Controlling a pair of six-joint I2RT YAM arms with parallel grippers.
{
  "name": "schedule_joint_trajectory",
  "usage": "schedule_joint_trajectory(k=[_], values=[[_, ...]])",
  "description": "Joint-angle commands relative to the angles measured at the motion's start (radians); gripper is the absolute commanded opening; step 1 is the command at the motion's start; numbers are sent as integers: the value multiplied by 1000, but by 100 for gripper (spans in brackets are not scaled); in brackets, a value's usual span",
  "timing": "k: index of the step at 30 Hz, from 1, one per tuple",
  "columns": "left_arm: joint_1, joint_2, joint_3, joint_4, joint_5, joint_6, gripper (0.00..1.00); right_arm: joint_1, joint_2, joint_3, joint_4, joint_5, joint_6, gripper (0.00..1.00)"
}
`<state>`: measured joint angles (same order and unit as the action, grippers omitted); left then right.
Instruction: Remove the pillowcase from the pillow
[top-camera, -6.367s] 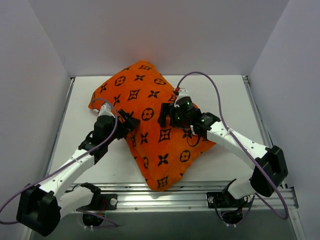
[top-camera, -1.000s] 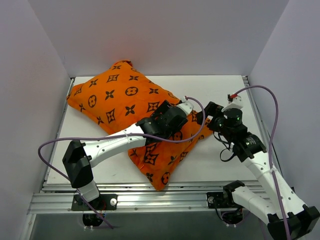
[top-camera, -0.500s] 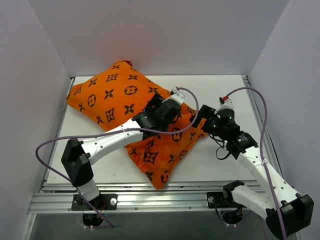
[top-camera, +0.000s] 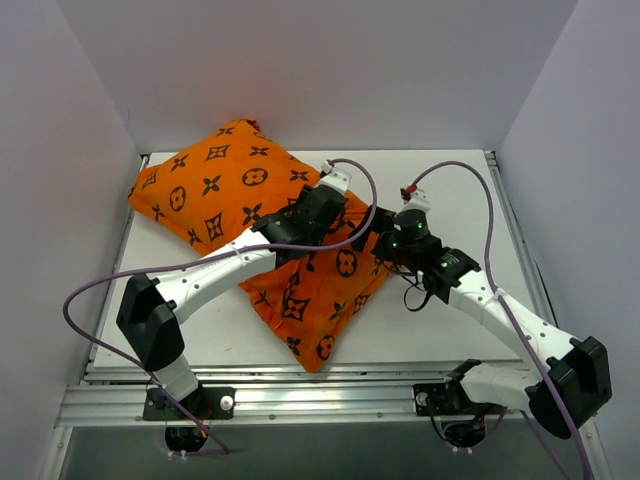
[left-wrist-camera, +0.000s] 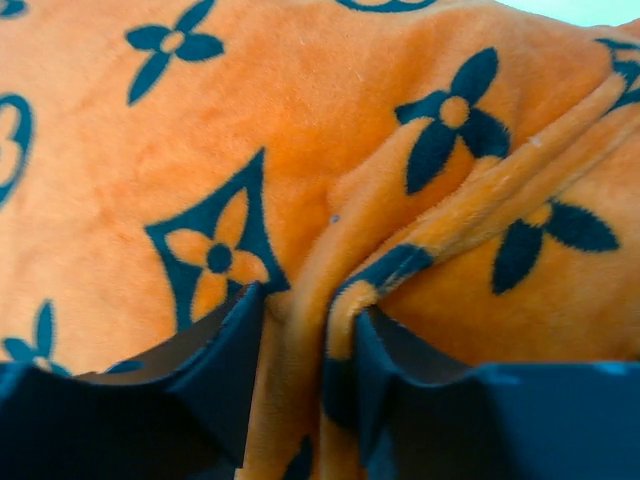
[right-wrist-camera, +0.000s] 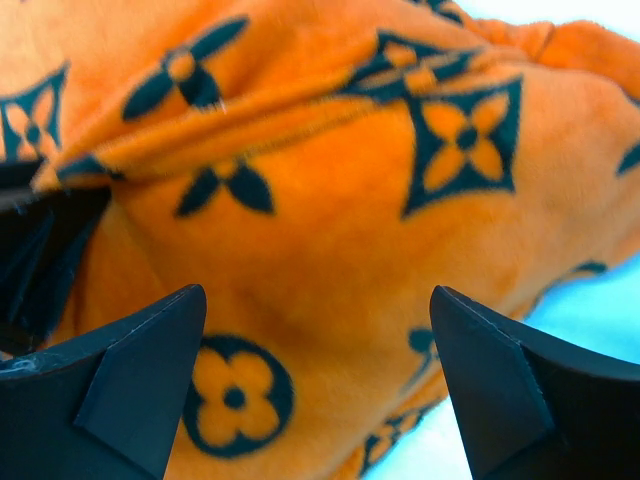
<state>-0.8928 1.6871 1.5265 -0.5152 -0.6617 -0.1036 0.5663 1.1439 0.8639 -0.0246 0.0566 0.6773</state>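
The orange pillowcase (top-camera: 230, 195) with black flower and diamond motifs lies diagonally across the table, slack and folded at its right part. The pillow is hidden inside it. My left gripper (top-camera: 340, 218) reaches over the pillowcase's right side. In the left wrist view, the left gripper (left-wrist-camera: 300, 340) pinches a raised fold of the pillowcase (left-wrist-camera: 330, 150) between its dark fingers (left-wrist-camera: 225, 370). My right gripper (top-camera: 378, 228) sits just right of the left one, at the pillowcase's right edge. In the right wrist view, the right gripper (right-wrist-camera: 318, 292) stands wide open, with the pillowcase (right-wrist-camera: 330, 200) in front of it and nothing clamped.
The white table (top-camera: 450, 190) is boxed in by pale walls on three sides. An aluminium rail (top-camera: 330, 400) runs along the near edge by the arm bases. Purple cables (top-camera: 470, 180) loop above both arms. A strip of bare table (right-wrist-camera: 590, 330) shows right of the pillowcase.
The left gripper has closed on a fold of the pillowcase and drawn back left. The right gripper has moved left up to the pillowcase's edge. The pillowcase has shifted slightly left.
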Motion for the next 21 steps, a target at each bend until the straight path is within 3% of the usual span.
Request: schedule_joint_trajectory(k=[1,9,13,16,21], values=[[46,-55,-19,-14,20,-56,43,21,54,82,52,113,19,89],[74,-70,-60,-12,100,-123,6,101,204,216,43,175,7,90],[83,-81,-60,-13,119,-136,2,122,270,228,35,175,22,89],[87,-90,-42,-19,117,-139,2,130,297,182,29,199,44,78],[92,-109,-16,-28,112,-140,2,113,295,43,29,212,62,27]])
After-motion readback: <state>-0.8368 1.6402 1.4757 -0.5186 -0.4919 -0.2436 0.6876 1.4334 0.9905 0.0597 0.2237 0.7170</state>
